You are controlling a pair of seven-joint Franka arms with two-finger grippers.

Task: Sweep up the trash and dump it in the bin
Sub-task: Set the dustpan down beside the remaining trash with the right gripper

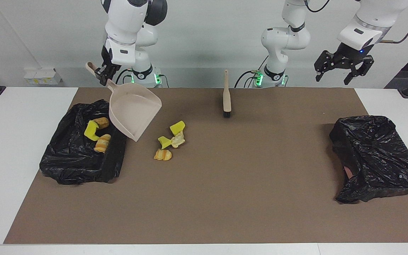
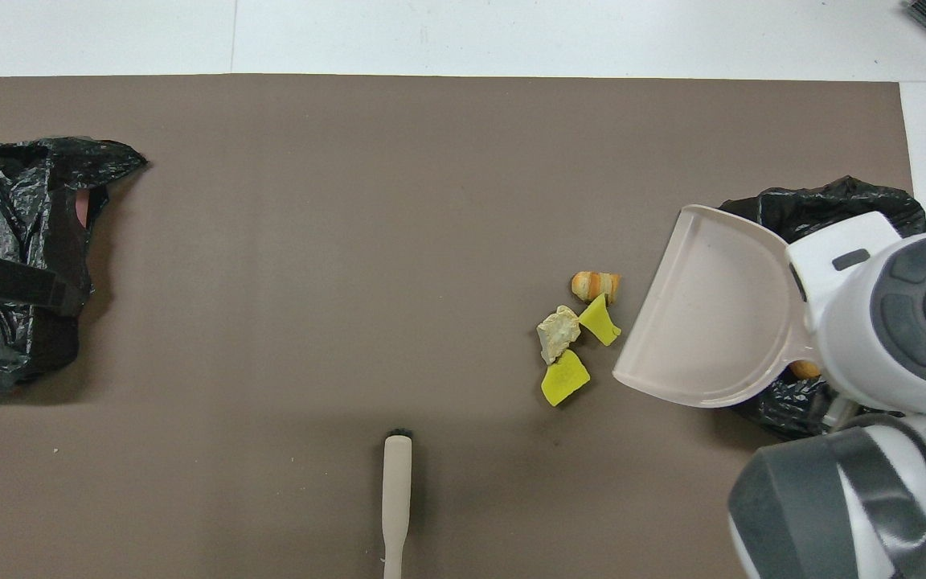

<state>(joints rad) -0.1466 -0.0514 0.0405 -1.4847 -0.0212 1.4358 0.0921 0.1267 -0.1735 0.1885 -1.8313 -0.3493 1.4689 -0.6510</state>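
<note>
Black-lined bin (image 1: 80,156) holds a yellow scrap (image 1: 91,130) and bread chunks (image 1: 102,142).

Four small bits of trash (image 1: 169,140) lie close together on the brown mat (image 1: 225,177): two yellow sponge scraps, a pale crumbly chunk and an orange bread chunk. Three more bits rest inside the black bin (image 1: 73,159) beside them: one yellow, two orange.
</note>
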